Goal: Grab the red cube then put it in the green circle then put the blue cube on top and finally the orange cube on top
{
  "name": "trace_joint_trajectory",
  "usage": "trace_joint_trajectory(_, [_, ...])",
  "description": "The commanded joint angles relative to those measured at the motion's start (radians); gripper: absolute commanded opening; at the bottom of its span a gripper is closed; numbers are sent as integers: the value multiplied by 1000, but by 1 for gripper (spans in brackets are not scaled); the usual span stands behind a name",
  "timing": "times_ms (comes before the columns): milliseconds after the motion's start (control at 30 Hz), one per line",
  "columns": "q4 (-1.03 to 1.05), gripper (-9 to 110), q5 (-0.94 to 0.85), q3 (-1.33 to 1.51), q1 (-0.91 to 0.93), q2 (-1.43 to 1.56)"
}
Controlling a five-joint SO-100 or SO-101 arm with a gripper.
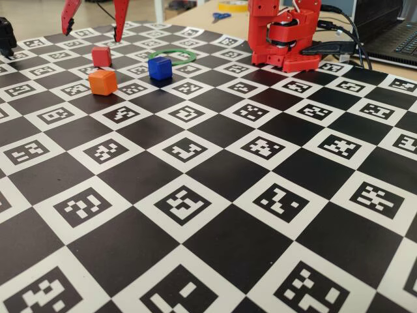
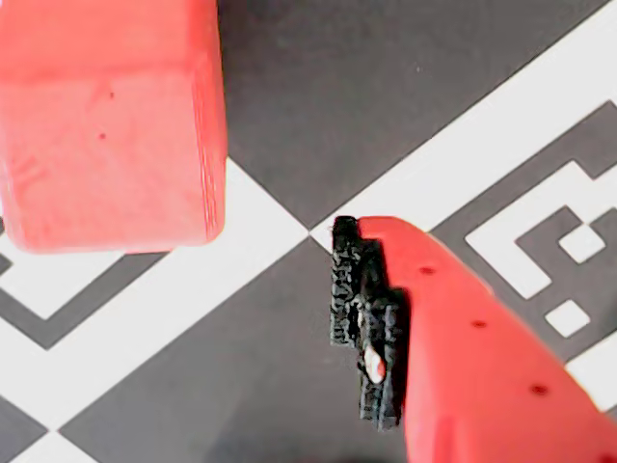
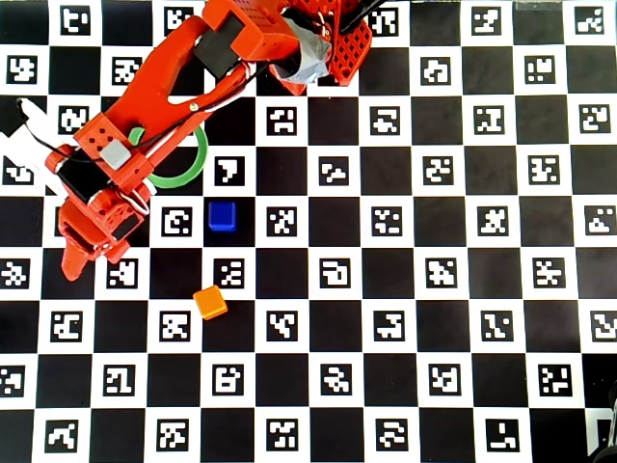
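The red cube (image 1: 101,56) sits on the checkerboard at the far left, and fills the upper left of the wrist view (image 2: 106,125). My gripper (image 1: 91,36) hangs open above it, one finger on each side, touching nothing. In the wrist view only one red finger with a black pad (image 2: 359,309) shows, to the right of the cube and apart from it. The orange cube (image 1: 103,82) lies just in front of the red one. The blue cube (image 1: 159,68) stands to the right, in front of the green circle (image 1: 172,56). In the overhead view the arm hides the red cube.
The arm's red base (image 1: 283,36) stands at the back right with cables and a laptop (image 1: 391,39) beside it. Scissors (image 1: 220,15) lie on the wooden table behind. In the overhead view the arm (image 3: 183,87) crosses part of the green circle (image 3: 193,172).
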Motion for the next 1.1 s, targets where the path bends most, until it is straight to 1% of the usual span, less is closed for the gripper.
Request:
trace_joint_trajectory(0, [-26, 52, -6, 2, 14, 26])
trace_joint_trajectory(733, [-97, 50, -17, -28, 18, -74])
trace_joint_trajectory(1067, [-126, 45, -12, -34, 17, -80])
